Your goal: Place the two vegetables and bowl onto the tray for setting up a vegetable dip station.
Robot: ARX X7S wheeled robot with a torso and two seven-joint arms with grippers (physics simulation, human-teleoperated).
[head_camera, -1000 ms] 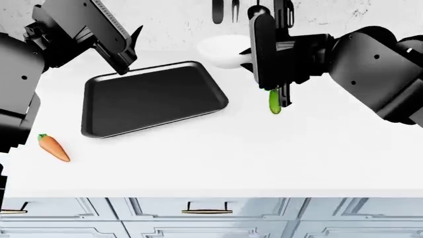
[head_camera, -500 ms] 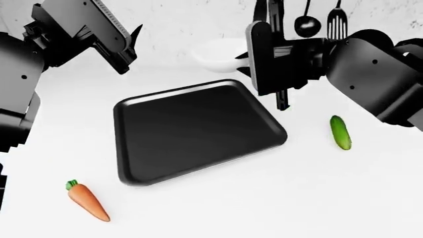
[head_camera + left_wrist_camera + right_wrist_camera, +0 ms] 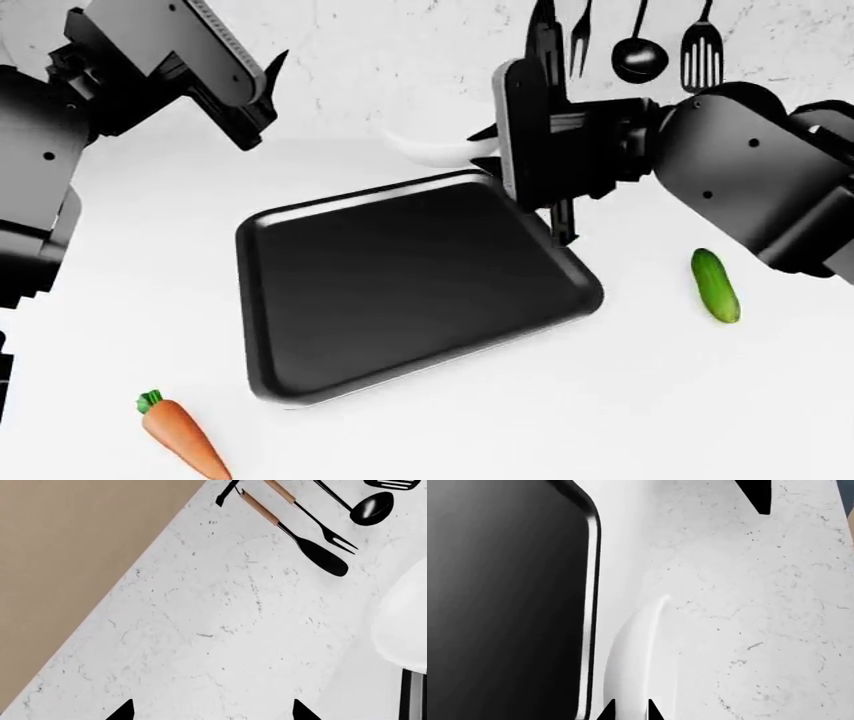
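Observation:
The black tray lies in the middle of the white counter. The orange carrot rests near its front left corner, and the green cucumber lies to its right. Just behind the tray's far rim is the white bowl, partly hidden by my right gripper. In the right wrist view that gripper has its fingertips close together with the bowl's rim between them, beside the tray. My left gripper hangs open and empty above the counter's back left; its wrist view faces the wall.
Black utensils hang on the marble wall behind the counter, also seen as utensils in the left wrist view. The bowl shows at that view's edge. White counter stretches in front of the tray and cucumber.
The head view has moved in: tray, carrot and cucumber show larger and lower. The bowl now sits right at the tray's far rim, still partly hidden by the right gripper.

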